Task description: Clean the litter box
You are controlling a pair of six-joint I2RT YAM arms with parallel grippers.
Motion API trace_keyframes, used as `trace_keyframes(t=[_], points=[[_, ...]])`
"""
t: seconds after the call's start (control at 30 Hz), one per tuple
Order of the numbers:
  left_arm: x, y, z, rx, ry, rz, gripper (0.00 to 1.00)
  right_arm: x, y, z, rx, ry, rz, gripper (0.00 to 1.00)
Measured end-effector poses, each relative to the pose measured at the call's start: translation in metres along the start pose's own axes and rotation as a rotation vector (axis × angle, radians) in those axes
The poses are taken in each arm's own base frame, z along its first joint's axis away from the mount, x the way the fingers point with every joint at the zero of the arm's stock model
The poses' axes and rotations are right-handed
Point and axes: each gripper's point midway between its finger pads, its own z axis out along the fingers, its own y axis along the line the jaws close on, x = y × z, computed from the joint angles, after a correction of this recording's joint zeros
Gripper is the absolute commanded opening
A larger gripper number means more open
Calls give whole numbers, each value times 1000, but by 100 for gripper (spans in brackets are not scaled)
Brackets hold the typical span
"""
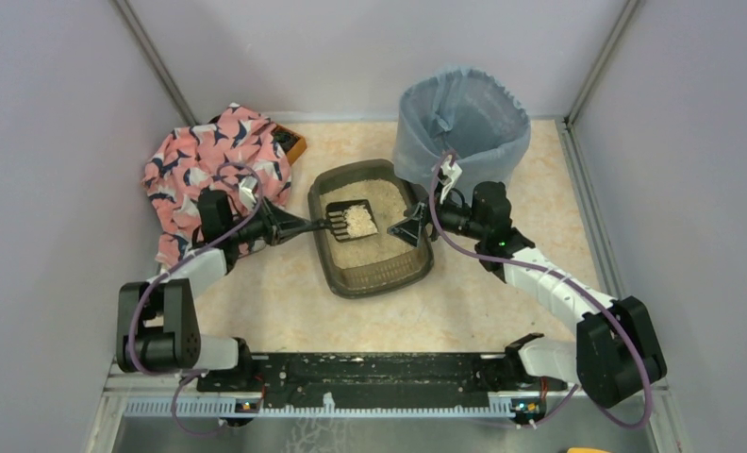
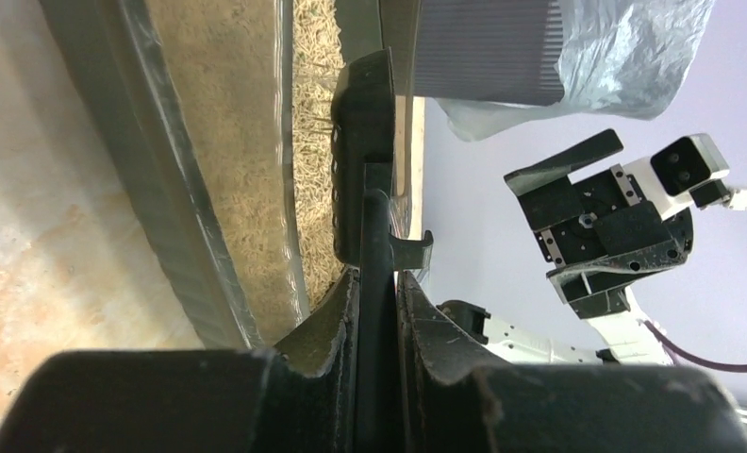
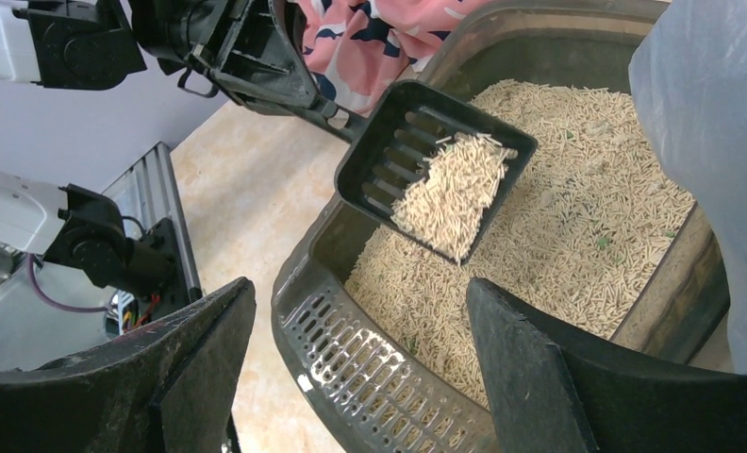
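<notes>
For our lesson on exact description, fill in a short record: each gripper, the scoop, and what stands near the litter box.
Left gripper: shut on the scoop, by its handle
Scoop: above the litter box, carrying a heap of litter
Right gripper: open, at the box's right edge, holding nothing
Bin: lined with a bag, behind the box
Cloth: pink, patterned, left of the box

The litter box (image 3: pixel 351 368) looks glossy plastic, scoop (image 3: pixel 389 156) probably matt plastic.
</notes>
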Motion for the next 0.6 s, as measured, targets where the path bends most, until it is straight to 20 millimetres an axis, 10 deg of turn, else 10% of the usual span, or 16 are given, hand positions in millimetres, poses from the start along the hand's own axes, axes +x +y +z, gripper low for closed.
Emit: trace_keyframes(t=[0.6], points=[[5,15,-2,138,-22,-103,0,3,-1,1,-2,8,6,83]])
